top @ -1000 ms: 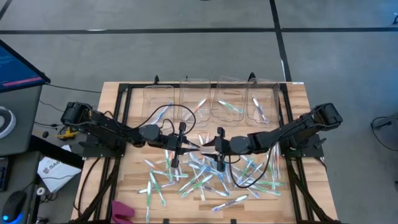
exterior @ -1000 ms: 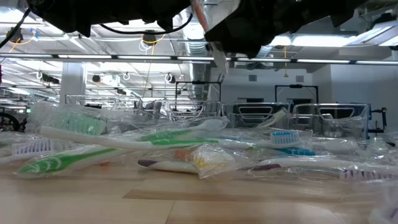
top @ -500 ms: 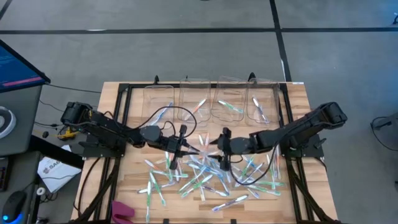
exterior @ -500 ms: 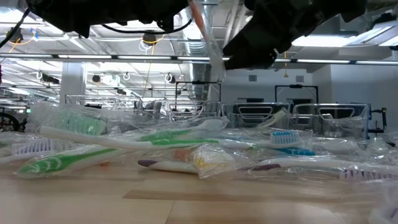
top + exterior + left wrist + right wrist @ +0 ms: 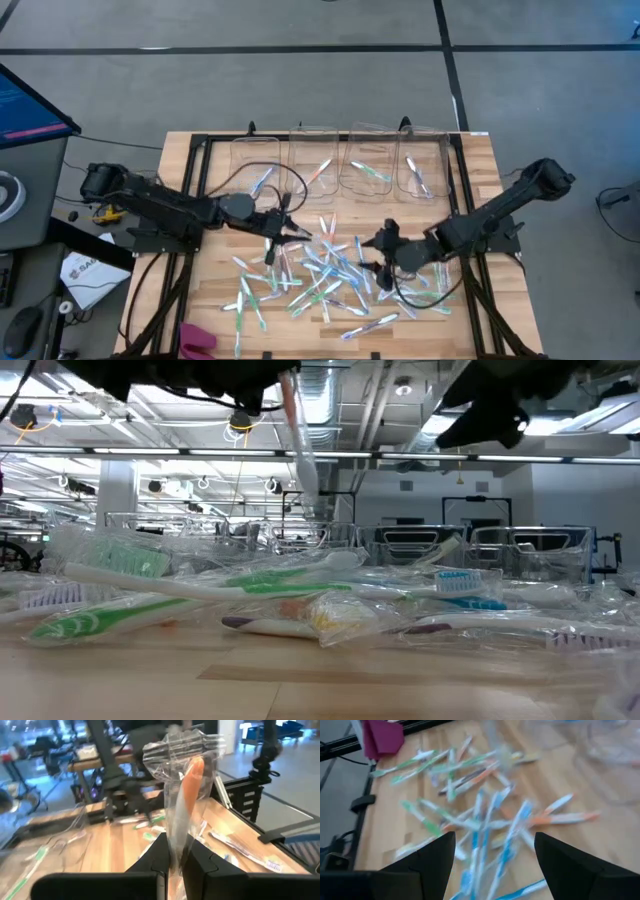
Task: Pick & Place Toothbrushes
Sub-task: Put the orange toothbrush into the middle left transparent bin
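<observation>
The left gripper (image 5: 287, 229) pinches one orange toothbrush (image 5: 186, 795) in clear wrap above the wooden table (image 5: 215, 305). The right gripper (image 5: 381, 252) is partly open over the toothbrushes (image 5: 330, 275), piled at six o'clock from the clear bins (image 5: 340, 160). Gray floor (image 5: 300, 90) lies around.

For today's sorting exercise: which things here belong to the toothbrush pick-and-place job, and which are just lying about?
Belong to the job:
- wrapped orange toothbrush, held in the shut left gripper
- toothbrushes piled on the table
- clear bins
- right gripper, open, empty

Just lying about:
- magenta cloth
- monitor
</observation>
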Controlling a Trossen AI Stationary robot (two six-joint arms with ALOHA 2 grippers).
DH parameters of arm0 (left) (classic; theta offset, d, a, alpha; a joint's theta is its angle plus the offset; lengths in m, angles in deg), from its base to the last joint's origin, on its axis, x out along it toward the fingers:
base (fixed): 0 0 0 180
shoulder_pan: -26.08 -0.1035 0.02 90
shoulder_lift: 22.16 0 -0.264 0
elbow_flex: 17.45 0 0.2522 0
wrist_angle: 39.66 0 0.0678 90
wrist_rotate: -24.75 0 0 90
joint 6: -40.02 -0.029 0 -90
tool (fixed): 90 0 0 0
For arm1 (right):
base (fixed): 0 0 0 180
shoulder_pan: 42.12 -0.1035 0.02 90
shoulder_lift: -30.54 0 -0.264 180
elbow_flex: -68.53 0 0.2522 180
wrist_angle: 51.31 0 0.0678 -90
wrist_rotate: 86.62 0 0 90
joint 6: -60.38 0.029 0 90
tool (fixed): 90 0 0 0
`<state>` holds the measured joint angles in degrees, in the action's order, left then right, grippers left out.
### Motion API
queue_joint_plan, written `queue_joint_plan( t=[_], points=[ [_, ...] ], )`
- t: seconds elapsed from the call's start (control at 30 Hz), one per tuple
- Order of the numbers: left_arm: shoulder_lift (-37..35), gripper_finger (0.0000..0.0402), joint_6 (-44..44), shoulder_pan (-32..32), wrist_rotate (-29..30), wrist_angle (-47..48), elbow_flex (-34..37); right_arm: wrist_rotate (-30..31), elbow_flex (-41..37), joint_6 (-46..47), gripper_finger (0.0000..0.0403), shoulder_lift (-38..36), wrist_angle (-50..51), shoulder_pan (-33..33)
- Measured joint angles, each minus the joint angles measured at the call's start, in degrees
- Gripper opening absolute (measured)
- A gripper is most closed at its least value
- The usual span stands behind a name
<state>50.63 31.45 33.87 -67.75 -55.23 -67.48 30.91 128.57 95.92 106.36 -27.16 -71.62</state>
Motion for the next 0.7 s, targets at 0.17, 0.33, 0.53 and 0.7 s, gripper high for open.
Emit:
queue_joint_plan(
  t=[0.17,0.33,0.53,0.7],
  points=[
    [-4.2,0.0017,3.4,-3.1,0.0,12.2,-4.9,3.8,0.0,5.6,0.0265,3.3,0.1,-5.1],
    [-3.4,0.0017,4.5,-7.8,0.0,25.9,-14.1,4.5,0.0,7.6,0.0265,5.2,0.6,-6.5],
    [0.3,0.0017,3.7,-15.6,-0.2,37.9,-25.8,4.7,0.0,7.6,0.0265,5.2,1.2,-5.5],
    [6.2,0.0017,3.3,-24.2,-1.3,44.1,-32.0,4.8,0.0,7.6,0.0265,5.2,2.3,-5.5]
  ],
)
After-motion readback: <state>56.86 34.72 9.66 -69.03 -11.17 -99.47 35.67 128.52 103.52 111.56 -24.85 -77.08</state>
